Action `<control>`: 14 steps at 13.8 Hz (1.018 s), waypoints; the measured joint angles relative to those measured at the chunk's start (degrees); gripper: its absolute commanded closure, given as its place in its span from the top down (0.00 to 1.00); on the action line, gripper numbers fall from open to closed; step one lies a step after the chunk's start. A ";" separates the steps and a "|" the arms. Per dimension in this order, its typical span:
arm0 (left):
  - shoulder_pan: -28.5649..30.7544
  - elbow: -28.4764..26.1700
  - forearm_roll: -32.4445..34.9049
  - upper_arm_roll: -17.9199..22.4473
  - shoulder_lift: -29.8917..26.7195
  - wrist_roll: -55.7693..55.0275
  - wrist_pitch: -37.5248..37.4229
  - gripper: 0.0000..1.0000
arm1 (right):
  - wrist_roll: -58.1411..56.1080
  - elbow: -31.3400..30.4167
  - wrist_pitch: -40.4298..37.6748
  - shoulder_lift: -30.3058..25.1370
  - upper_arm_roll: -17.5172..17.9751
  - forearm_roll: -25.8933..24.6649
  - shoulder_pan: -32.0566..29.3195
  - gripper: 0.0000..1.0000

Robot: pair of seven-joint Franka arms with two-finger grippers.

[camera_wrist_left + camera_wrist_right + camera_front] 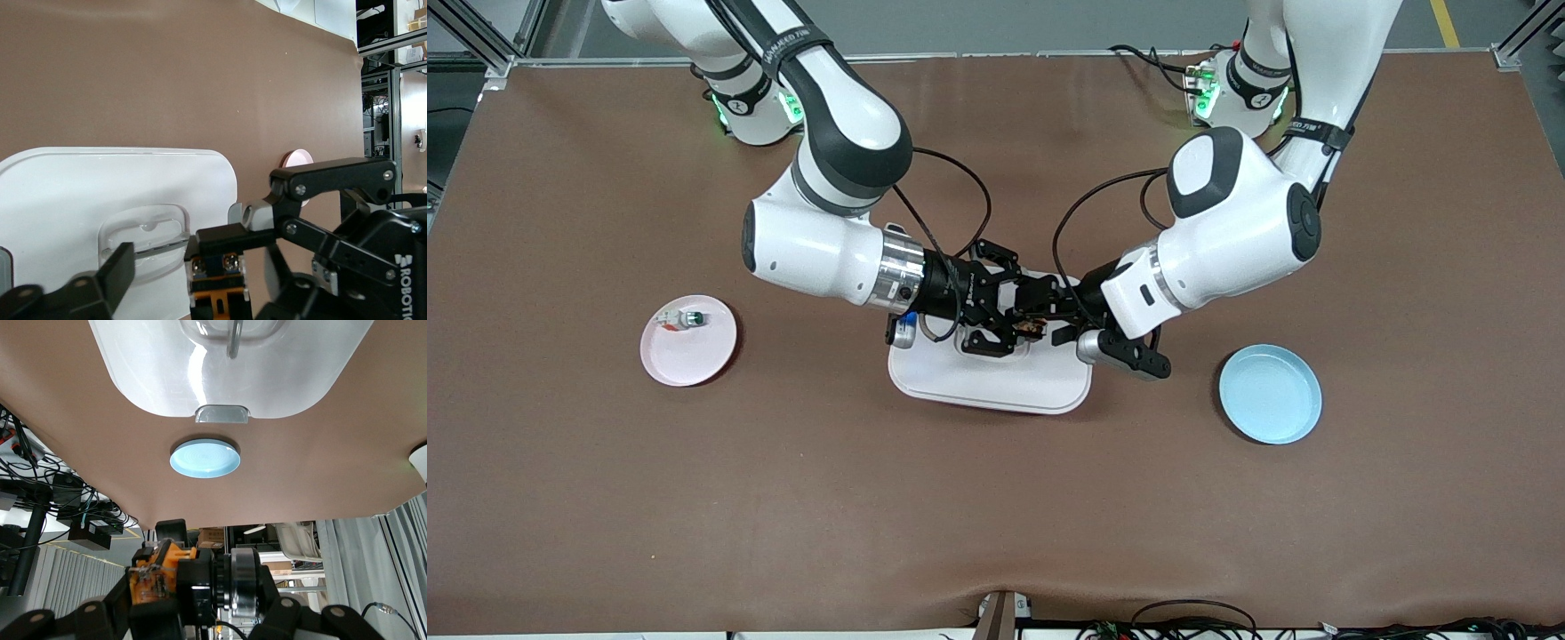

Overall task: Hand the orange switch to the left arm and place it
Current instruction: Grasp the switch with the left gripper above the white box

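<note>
Holding the orange switch (219, 283) clamped in my right hand (1021, 327) over the box (989, 380), I judge it light, rigid and small; my left hand (1049, 313), part-open, should pinch its free black body.

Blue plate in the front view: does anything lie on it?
No. The blue plate shows only its bare inside; the one small white-and-green switch on a plate lies on the pink plate.

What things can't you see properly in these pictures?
- Front view: the orange switch is nearly hidden between the right gripper and the left gripper, over the box.
- Front view: the small switch on the pink plate is too small to make out.
- Left wrist view: the picture's edge cuts off the switch.
- Right wrist view: the blue plate shows, but the box is cut off.
</note>
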 measured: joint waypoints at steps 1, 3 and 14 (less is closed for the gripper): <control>0.00 0.06 0.00 0.00 0.00 0.00 0.02 0.31 | 0.00 0.00 0.00 0.00 0.00 -0.13 0.07 0.00; -0.03 0.27 0.00 -0.07 -0.01 0.06 0.05 0.09 | 0.00 0.00 0.02 0.07 0.00 -0.22 0.23 0.00; -0.08 0.52 -0.02 0.00 0.03 -0.51 0.29 0.00 | -0.01 0.13 0.37 0.15 -0.07 -0.38 0.43 1.00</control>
